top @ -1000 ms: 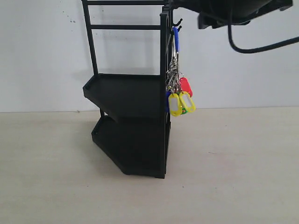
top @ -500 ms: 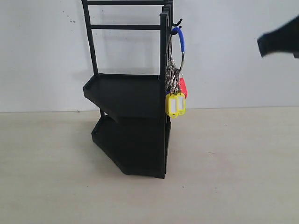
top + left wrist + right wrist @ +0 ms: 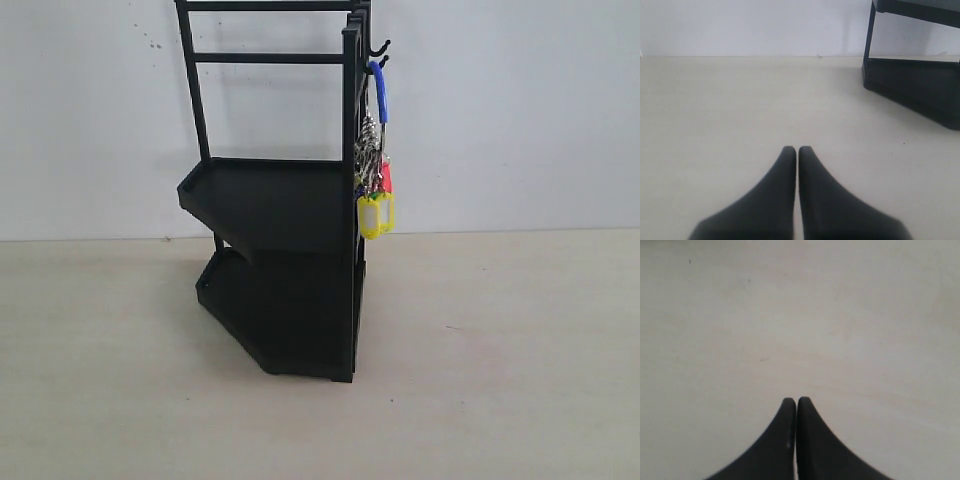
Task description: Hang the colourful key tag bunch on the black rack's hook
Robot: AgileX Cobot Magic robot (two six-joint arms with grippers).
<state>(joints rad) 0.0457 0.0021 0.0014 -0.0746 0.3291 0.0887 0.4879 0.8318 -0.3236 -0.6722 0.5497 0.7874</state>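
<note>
The colourful key tag bunch (image 3: 373, 190) hangs by its blue-sleeved ring (image 3: 378, 90) from the hook (image 3: 377, 52) at the upper right of the black rack (image 3: 285, 200). Yellow and red tags dangle beside the rack's right post. No arm shows in the exterior view. My left gripper (image 3: 798, 150) is shut with nothing in it, low over the table, and the black rack's base (image 3: 915, 90) lies ahead of it to one side. My right gripper (image 3: 797, 401) is shut too, holding nothing, over bare table.
The pale table (image 3: 500, 380) spreads around the rack. A white wall (image 3: 520, 130) stands behind it. A second hook sits right beside the one that carries the ring.
The right arm has pulled away to the right and left the exterior view. The key tag bunch, let go, hangs on the hook and has swung back closer to the post.
</note>
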